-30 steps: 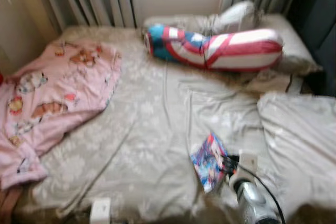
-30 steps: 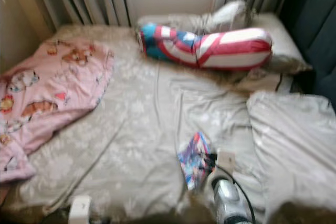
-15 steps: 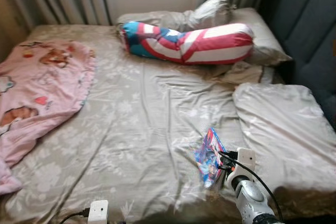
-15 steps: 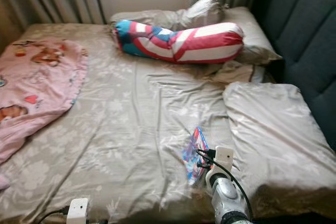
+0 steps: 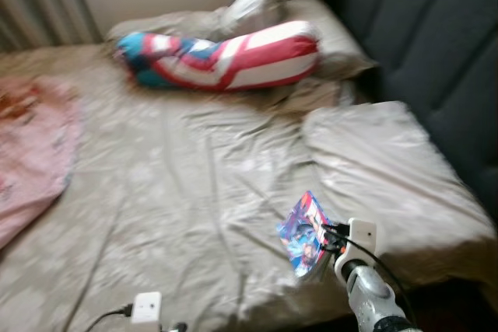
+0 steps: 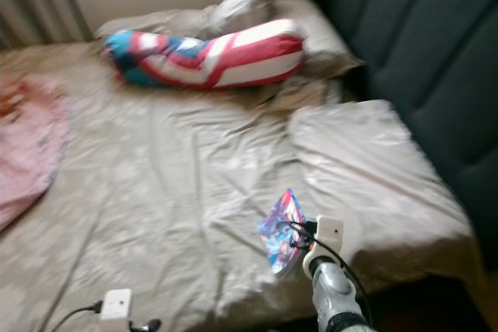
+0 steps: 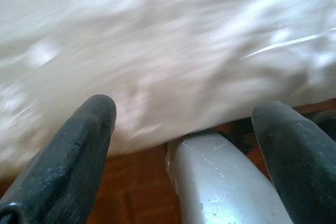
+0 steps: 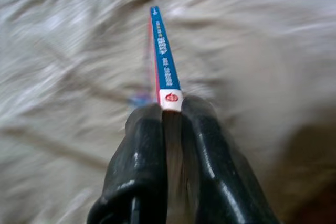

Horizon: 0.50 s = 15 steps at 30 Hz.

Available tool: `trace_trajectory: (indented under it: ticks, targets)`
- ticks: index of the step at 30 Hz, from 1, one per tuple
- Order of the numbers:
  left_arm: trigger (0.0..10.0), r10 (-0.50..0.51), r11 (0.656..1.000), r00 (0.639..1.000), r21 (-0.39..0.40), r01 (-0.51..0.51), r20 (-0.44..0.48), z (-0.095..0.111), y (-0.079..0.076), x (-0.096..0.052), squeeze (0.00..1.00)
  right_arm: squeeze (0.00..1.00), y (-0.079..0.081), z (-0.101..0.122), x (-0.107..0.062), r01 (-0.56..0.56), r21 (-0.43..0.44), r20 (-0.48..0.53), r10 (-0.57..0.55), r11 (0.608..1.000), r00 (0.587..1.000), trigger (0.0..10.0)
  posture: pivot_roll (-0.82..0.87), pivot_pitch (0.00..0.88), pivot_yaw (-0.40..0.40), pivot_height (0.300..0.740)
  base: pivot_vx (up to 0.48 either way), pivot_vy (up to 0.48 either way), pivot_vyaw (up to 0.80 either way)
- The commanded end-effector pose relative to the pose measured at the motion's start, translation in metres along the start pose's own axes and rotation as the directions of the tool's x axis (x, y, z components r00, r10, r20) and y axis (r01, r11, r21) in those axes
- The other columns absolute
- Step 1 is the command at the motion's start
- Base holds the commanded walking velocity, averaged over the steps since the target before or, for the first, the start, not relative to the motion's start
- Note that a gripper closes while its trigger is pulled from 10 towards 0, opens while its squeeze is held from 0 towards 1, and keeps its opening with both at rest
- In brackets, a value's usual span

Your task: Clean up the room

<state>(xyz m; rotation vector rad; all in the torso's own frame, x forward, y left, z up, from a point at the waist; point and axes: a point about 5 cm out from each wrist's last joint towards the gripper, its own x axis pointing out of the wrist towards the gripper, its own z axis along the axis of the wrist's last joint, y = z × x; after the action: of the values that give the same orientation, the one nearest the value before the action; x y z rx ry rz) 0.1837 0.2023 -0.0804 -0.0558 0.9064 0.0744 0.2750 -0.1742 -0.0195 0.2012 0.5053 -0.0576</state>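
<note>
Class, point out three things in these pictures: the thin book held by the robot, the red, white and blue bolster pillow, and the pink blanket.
Book [image 8: 164,61], right wrist view, on its blue spine.
Bolster pillow [image 5: 233,60], left eye view, on its striped middle.
Pink blanket [image 5: 31,153], left eye view, on its bare upper surface.

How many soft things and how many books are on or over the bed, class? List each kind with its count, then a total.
Bolster cushions: 1, the red, white and blue bolster
Pillows: 2, the grey pillow by the bolster and the large pale one on the right
Blankets: 1, the pink blanket
Books: 1, the thin book in the right gripper
Total: 5
</note>
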Motion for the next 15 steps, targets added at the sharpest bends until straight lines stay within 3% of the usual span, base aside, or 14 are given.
trace_trajectory:
  ticks: [1,9,12,15]
  targets:
    - [10.0,0.026,1.0,0.999,0.005,-0.026,-0.038,-0.012,0.009,-0.004,0.0,0.0,0.005,0.005,0.002,-0.017,-0.008,0.031,0.017,1.0,0.999,10.0,-0.08,0.074,-0.054,0.74,0.0,0.0,0.0]
    - [10.0,0.026,1.0,0.999,0.005,-0.025,-0.039,-0.012,0.009,-0.004,0.0,0.0,0.009,0.005,0.002,-0.054,-0.011,0.03,0.054,0.998,0.998,10.0,-0.08,0.075,-0.053,0.74,0.0,0.0,0.0]
    - [10.0,0.026,1.0,0.999,0.005,-0.026,-0.039,-0.012,0.01,-0.004,0.0,0.0,0.012,0.007,0.002,-0.08,-0.059,0.036,0.082,0.995,0.996,10.0,-0.08,0.075,-0.053,0.74,0.0,0.0,0.0]
    - [10.0,0.025,1.0,0.999,0.005,-0.025,-0.04,-0.012,0.01,-0.004,0.0,0.0,0.017,0.007,0.002,-0.12,-0.075,0.04,0.123,0.99,0.992,10.0,-0.08,0.075,-0.053,0.74,0.0,0.0,0.55]
